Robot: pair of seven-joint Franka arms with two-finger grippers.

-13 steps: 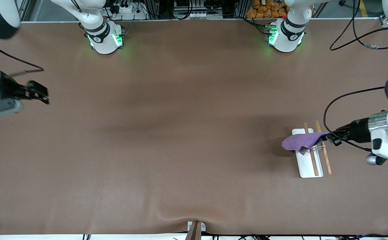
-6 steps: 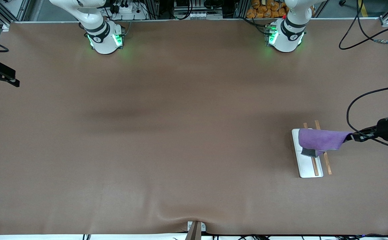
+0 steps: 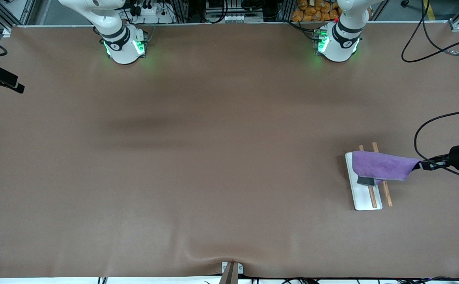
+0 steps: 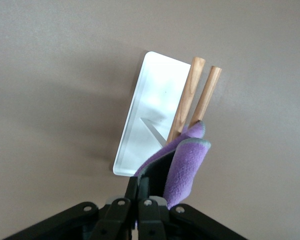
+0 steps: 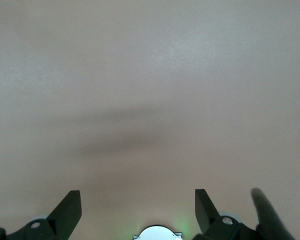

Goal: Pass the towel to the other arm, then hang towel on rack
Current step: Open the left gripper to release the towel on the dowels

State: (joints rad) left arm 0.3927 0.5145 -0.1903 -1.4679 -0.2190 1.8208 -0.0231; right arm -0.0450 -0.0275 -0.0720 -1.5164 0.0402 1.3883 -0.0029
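No readable writing anywhere. Left gripper point(image 3: 422, 165) clamped on a corner of the towel point(image 3: 381, 167), arm reaching in with the gripper pointing steeply down, mostly cut off at the frame edge. Towel stretches from the gripper over the rack point(image 3: 365, 197), hiding the rods' middle. Right gripper point(image 5: 138, 210) spread wide, holding nothing, waiting over bare surface point(image 3: 198, 157) at the right arm's end, partly out of frame.

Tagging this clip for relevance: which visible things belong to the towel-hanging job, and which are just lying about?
Part of the job:
- towel, draped over the rack's rods
- rack, at the left arm's end of the table
- left end effector, shut on the towel's edge
- right end effector, open, waiting over the table's other end

Lying about:
- loose black cable near the left arm's base
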